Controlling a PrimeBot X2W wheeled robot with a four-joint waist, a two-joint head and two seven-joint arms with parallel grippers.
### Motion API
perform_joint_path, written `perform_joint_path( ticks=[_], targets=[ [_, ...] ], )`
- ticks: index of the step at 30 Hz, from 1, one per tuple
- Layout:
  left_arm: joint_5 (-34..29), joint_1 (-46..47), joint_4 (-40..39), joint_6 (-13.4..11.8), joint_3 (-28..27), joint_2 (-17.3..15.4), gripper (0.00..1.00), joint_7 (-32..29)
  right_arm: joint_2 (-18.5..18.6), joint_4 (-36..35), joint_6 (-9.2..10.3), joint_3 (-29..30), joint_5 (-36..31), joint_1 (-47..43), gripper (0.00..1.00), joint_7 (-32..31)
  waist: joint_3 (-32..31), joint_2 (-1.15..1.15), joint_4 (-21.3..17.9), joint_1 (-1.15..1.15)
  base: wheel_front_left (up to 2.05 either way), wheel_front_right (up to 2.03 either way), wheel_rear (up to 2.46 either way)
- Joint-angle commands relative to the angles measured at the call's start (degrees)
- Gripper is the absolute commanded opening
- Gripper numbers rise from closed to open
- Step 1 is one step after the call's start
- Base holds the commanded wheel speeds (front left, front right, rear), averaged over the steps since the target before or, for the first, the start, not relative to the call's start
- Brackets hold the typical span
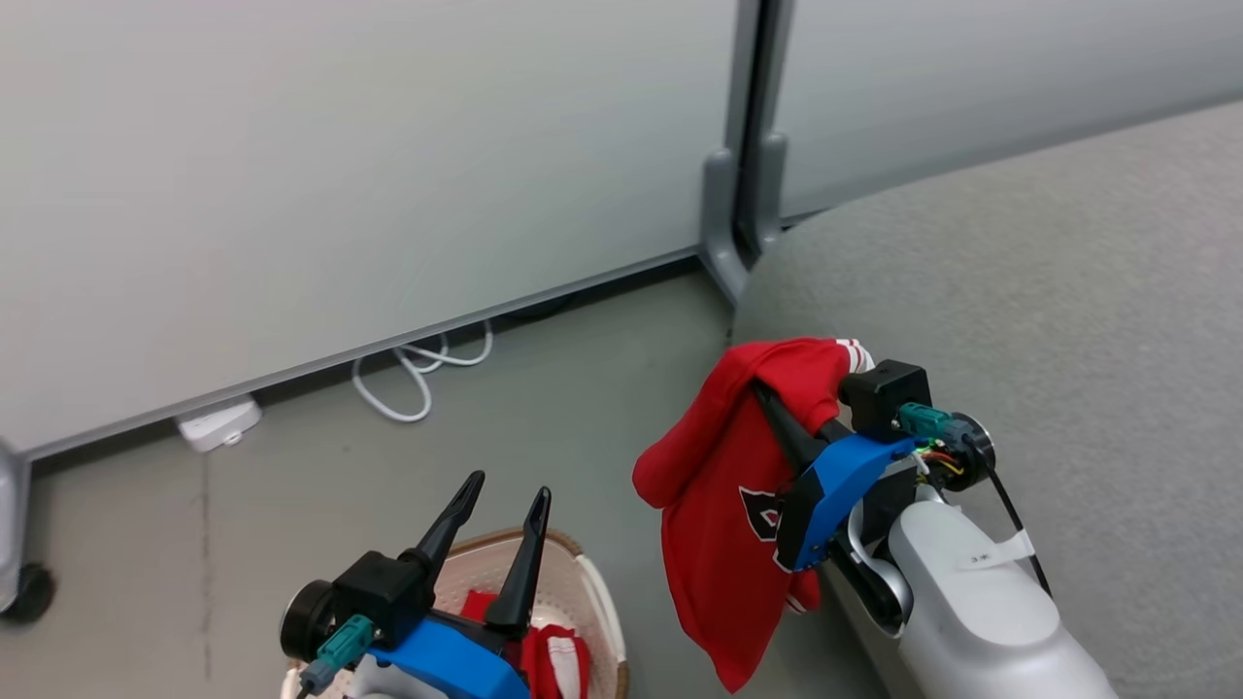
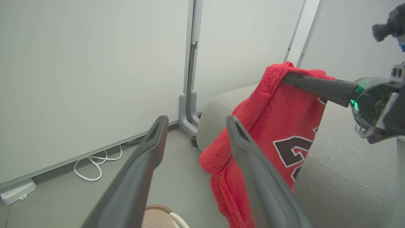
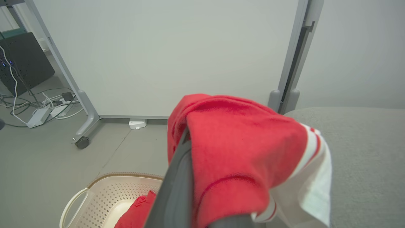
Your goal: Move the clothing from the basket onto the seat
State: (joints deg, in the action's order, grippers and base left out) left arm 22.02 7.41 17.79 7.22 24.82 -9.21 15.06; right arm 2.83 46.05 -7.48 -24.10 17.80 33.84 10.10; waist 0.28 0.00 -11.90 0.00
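Aloft, right gripper (image 1: 767,400) clamps the jersey (image 1: 719,485) beside the seat (image 1: 1068,291); left gripper (image 1: 509,485) gapes.

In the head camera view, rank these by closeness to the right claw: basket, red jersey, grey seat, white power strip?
1. Red jersey: clamped in the right gripper.
2. Grey seat: just to its right.
3. Basket: on the floor, lower left.
4. White power strip: far left, by the wall.
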Motion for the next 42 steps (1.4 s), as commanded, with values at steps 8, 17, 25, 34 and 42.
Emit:
perform_joint_path(
  ticks=[8,17,25,34,42],
  targets=[
    [-0.47,0.38,-0.19,0.29,-0.66,-0.72,1.00,0.16,0.10,-1.56,-0.03,0.70,-0.42,-0.98,0.00,-0.50,0.61,0.00,-9.96,0.00,0.00,0.00,0.00],
    [-0.66,0.63,-0.31,0.29,-0.63,-0.64,1.00,0.17,0.10,-3.04,-0.03,1.57,-0.47,-1.78,0.00,-1.21,1.69,0.00,-15.77,0.00,0.00,0.00,0.00],
    [-0.46,2.35,-0.24,0.29,-0.25,-1.20,1.00,0.17,0.09,-4.15,-0.03,3.36,-0.82,-2.15,0.00,-0.80,3.78,0.00,-16.70,0.00,0.00,0.00,0.00],
    [-0.60,4.29,-0.56,0.30,-0.61,-2.03,1.00,0.17,0.10,-4.88,-0.03,7.65,-2.03,1.88,0.00,-1.20,6.71,0.00,-15.66,0.00,0.00,0.00,0.00],
    [-1.09,7.23,-1.08,0.29,0.25,-3.16,1.00,0.17,3.89,-6.01,-0.03,14.97,-2.31,11.95,0.00,-4.03,11.82,0.00,-13.94,0.00,0.00,0.00,0.00]
  ],
)
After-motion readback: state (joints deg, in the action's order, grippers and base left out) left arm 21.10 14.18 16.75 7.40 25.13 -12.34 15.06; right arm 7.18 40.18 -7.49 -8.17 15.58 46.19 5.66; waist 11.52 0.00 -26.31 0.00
